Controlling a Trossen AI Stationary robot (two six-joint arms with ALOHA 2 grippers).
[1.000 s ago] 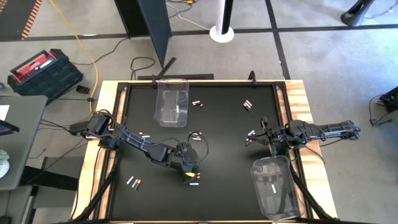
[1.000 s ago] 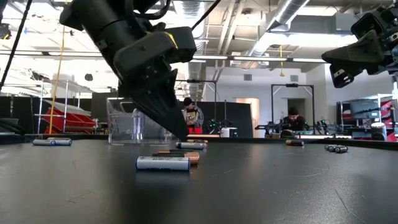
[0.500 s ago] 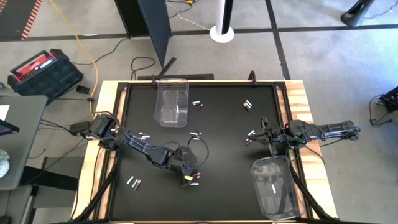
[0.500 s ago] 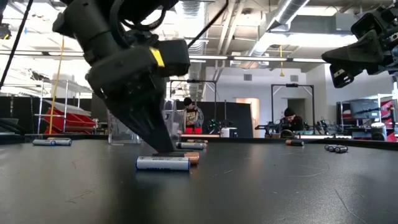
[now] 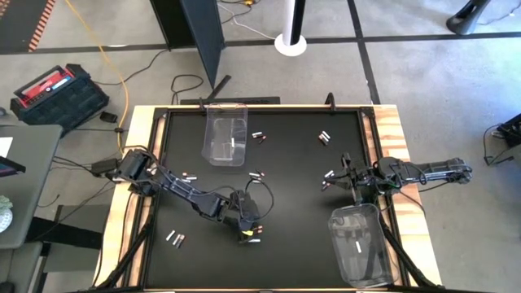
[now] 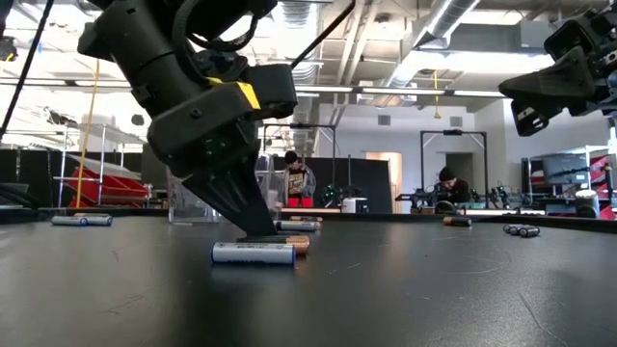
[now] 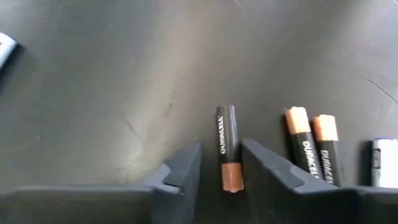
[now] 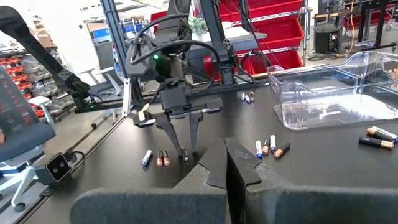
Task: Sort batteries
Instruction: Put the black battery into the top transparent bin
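Observation:
Batteries lie scattered on the black table [image 5: 293, 203]. My left gripper [image 5: 247, 230] is down at the table's near middle. Its open fingers straddle a dark battery with a copper end [image 7: 227, 148], with a narrow gap still showing beside the cell. Next to it lie two more copper-ended batteries [image 7: 303, 144] and a white battery [image 6: 253, 253]. The left gripper [image 6: 253, 227] touches the table just behind that white one. My right gripper [image 5: 345, 181] hangs shut above the table's right side, holding nothing, near a small cluster of batteries [image 5: 329, 174].
A clear bin [image 5: 225, 130] at the far middle holds a white battery. Another clear bin [image 5: 358, 244] at the near right holds one too. More batteries lie at the far side [image 5: 257, 136], [image 5: 324, 137] and the near left [image 5: 175, 238]. People sit in the room behind.
My left gripper has moved toward the near edge and down onto the table, and its jaws have narrowed around the dark copper-ended battery. The right arm has not moved.

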